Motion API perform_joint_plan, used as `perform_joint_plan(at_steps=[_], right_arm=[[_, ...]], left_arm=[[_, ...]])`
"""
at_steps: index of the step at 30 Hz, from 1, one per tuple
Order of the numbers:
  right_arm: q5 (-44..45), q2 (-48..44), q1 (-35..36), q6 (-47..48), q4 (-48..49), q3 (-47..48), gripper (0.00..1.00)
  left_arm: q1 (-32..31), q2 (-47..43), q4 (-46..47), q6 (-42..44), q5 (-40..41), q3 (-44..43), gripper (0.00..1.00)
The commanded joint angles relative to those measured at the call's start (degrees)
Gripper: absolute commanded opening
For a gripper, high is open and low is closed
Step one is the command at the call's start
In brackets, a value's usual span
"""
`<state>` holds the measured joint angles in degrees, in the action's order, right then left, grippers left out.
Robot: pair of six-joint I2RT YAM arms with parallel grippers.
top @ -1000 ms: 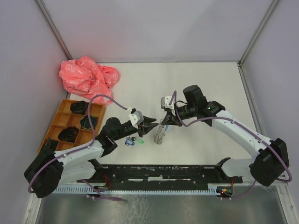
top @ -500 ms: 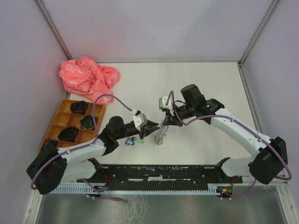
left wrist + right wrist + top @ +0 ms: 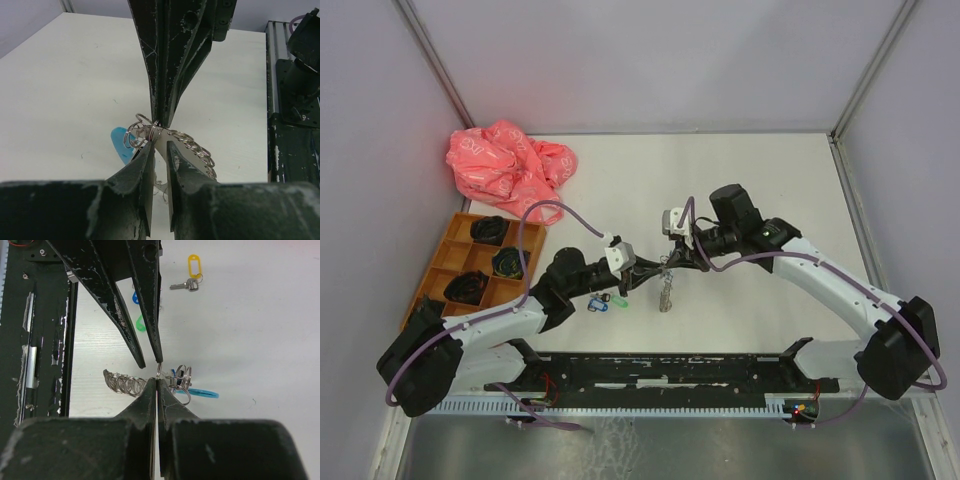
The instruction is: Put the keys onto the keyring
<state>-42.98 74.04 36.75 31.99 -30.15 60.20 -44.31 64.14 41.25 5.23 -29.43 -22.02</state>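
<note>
Moved since a second back: left gripper [image 3: 160,147] has advanced toward the right gripper [image 3: 156,382] until the two sets of fingertips meet, and its fingers have narrowed; the keyring [image 3: 666,290] now hangs straighter.

Item 1, keyring: one. It is held above the table [image 3: 770,170] between the arms, its beaded chain and light-blue section dangling. The right gripper's fingers are pressed together on a thin wire loop at its top.

Item 2, left gripper: one. Its fingers stand a narrow gap apart, flanking the same cluster of rings. No pinch shows yet.

Item 3, keys: three counted in the right wrist view, namely the yellow-tagged key [image 3: 194,264], the blue-tagged key [image 3: 135,297] and the green-tagged key [image 3: 141,324]. All lie on the table under or beside the left arm, apart from the keyring. Only the blue and green tags show from above.

Item 4, other stock: one orange tray [image 3: 445,250] with dark bundles in some compartments, and one pink bag [image 3: 510,165].

Hazards, as judged:
- The wire loop is thin, so a nudge from the closing left fingers could slip it out of the right pinch and drop the keyring.
- The left fingers may close beside the loop rather than on it.
- The opposed fingertips sit almost touching and could collide.
- The swinging chain could snag.
</note>
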Motion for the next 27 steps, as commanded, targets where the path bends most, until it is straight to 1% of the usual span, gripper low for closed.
perform_joint_plan(at_steps=[1, 10, 14, 27], right_arm=[[-1.4, -2.58, 0.42, -3.27, 9.33, -2.93, 0.01], [-2.41, -4.7, 0.35, -7.58, 19.18, -8.71, 0.01], [-2.29, -5.42, 0.25, -8.2, 20.51, -9.85, 0.01], [-2.91, -6.1, 0.3, -8.85, 22.57, -11.35, 0.01]], left_arm=[[0.05, -0.49, 5.36, -0.05, 2.91, -0.46, 0.22], [0.02, 1.15, 10.17, -2.7, 5.39, 2.0, 0.25], [0.63, 1.0, 11.24, -3.61, 6.84, 2.7, 0.26], [2.73, 0.52, 13.79, -4.3, 2.6, 4.62, 0.28]])
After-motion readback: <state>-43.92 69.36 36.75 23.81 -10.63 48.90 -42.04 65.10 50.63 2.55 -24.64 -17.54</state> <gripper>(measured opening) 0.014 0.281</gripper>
